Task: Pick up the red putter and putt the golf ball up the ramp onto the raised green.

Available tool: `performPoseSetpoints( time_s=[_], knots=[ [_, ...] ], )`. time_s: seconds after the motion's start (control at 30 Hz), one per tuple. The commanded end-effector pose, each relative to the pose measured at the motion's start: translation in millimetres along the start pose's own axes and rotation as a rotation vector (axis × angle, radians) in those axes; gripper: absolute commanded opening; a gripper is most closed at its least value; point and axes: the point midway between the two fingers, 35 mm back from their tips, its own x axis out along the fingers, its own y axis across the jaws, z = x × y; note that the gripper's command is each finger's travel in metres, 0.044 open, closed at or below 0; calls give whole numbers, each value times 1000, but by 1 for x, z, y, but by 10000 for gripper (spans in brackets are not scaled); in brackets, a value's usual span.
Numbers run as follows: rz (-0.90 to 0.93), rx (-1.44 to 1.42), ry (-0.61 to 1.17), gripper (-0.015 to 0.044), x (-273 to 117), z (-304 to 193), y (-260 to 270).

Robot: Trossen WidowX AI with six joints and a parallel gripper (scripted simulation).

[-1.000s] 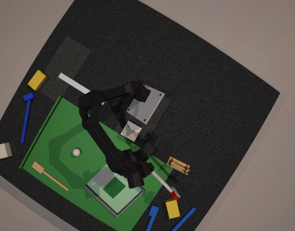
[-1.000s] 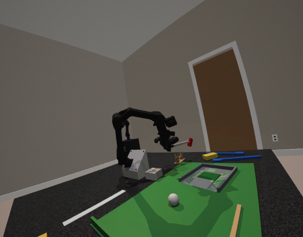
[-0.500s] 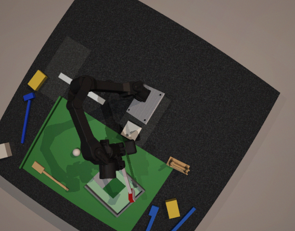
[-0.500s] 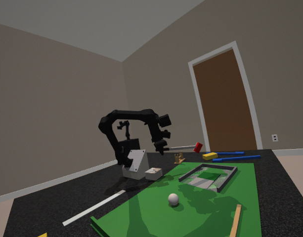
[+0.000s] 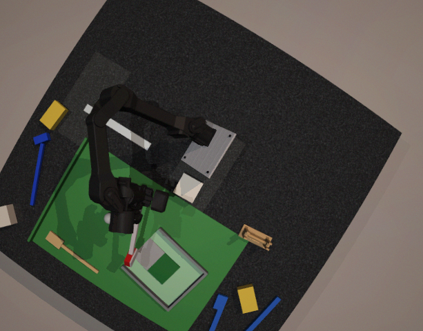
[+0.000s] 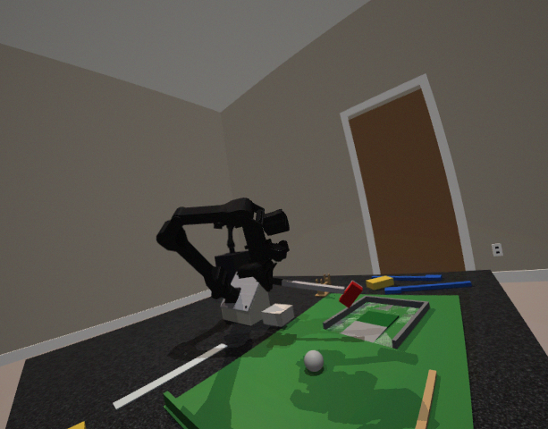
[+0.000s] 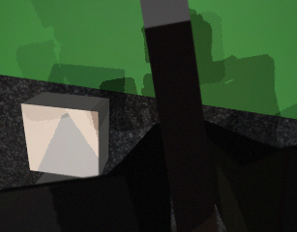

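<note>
My gripper is shut on the dark grip of the red putter. The putter is off the table, its pale shaft slanting slightly down to the red head. In the top view the head appears over the left corner of the walled green. The white golf ball sits on the green mat, partly covered by the arm in the top view. The grey ramp leads to the dark raised green inside grey walls.
A wooden rack stands by the mat's corner. A white block is near the arm's base. A tan putter lies on the mat. Blue putters and yellow blocks lie outside it.
</note>
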Motion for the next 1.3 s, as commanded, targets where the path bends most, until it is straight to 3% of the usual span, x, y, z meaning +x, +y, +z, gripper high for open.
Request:
performPoseSetpoints(
  time_s=[0.0,0.4,1.27],
  knots=[
    [-30,135,8,0,-2,-17,-24],
    [-108,511,31,0,-7,-72,-80],
    [-111,517,30,0,40,-75,-86]
  ],
)
